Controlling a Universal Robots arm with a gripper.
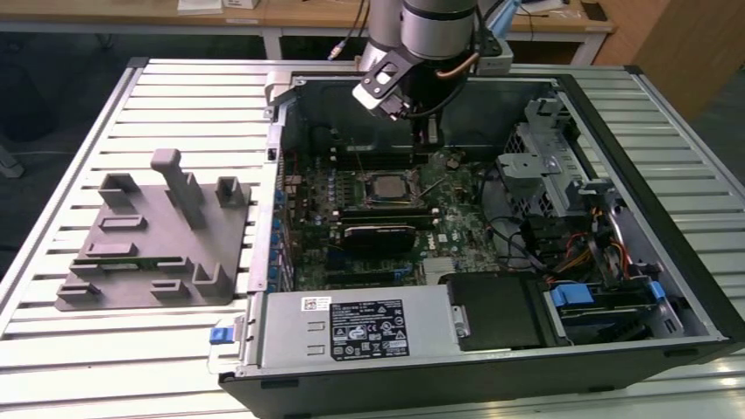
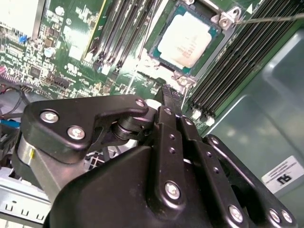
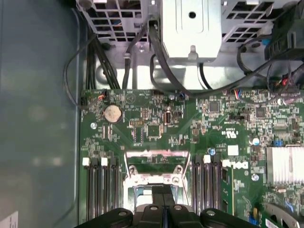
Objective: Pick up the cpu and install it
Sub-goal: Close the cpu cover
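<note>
- Step: late install stage, as I judge it. The cpu (image 2: 186, 40) lies flat in the socket (image 2: 223, 19) on the green board, silver top up, inside the computer case (image 1: 489, 384).
- Claw (image 2: 169, 91): narrow, fingers (image 2: 164, 142) almost together with nothing between them. Not holding the cpu.
- Claw position: just beside the socket and above board level, tips apart from the cpu in the second wrist view. In the exterior view it hangs over the board, next to the socket on the far side.
- Memory slots (image 2: 237, 61) sit right beside the socket on both sides. A thin lever wire (image 2: 270, 19) runs off from a socket corner.
- Judgement: any move near the socket calls for a straight, slow path, with the tips kept off the wire and slots and the seated cpu not nudged.
- Hard to tell: whether the cpu is fully seated and square, and whether the socket's hold-down frame is open or latched.
- Hidden: the claw body covers the near part of the socket in the first wrist view. In the second wrist view its links block the board on the near side of the socket.
- Grey fixture (image 1: 152, 244) sits on the desk (image 1: 174, 96), well apart from the socket and outside the case.
</note>
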